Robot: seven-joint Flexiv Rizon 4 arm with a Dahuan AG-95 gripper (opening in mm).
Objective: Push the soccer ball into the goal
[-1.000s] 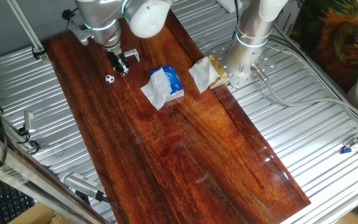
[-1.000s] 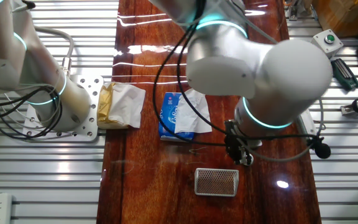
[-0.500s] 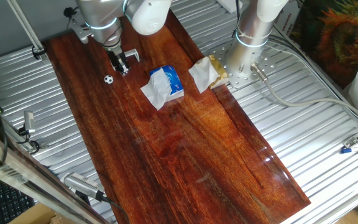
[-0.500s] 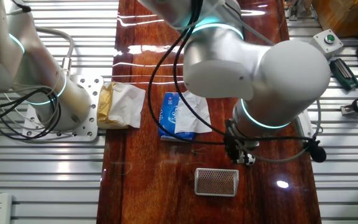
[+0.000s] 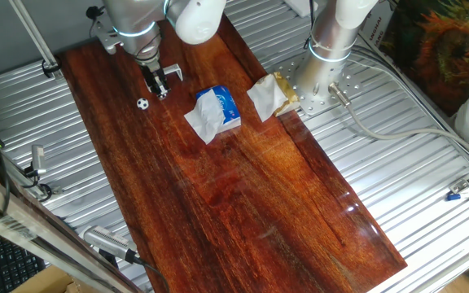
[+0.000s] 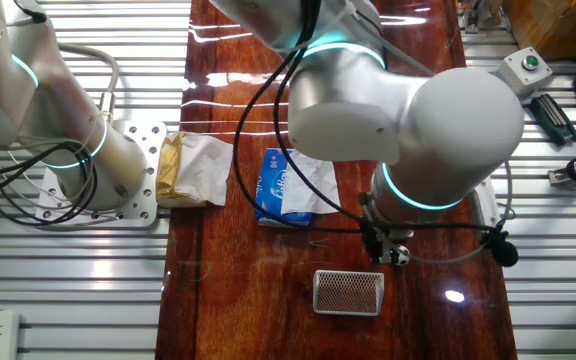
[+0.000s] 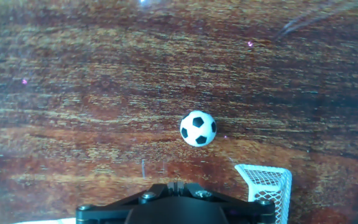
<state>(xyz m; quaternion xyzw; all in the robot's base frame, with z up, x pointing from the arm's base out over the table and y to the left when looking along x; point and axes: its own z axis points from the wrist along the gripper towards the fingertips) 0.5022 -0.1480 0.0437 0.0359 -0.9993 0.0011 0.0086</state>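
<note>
The soccer ball (image 7: 198,128) is a tiny white ball with black patches, lying on the dark wooden board just ahead of my gripper (image 7: 176,185), whose fingertips are pressed together and shut on nothing. The goal (image 7: 267,185), a small white netted frame, stands at the lower right in the hand view, beside the gripper. In one fixed view the ball (image 5: 142,103) lies a little to the left of the gripper (image 5: 161,93), apart from it, with the goal (image 5: 174,74) behind it. The other fixed view shows the ball (image 6: 401,256) by the fingers and the goal (image 6: 348,292) nearer the camera.
A blue packet with white tissue (image 5: 216,111) lies mid-board to the right of the gripper. Crumpled white-and-tan paper (image 5: 271,95) sits by a second arm's base (image 5: 320,85). The wooden board (image 5: 243,187) has ribbed metal on both sides.
The arm's body has shifted slightly over the board. The ball and goal stay about where they were.
</note>
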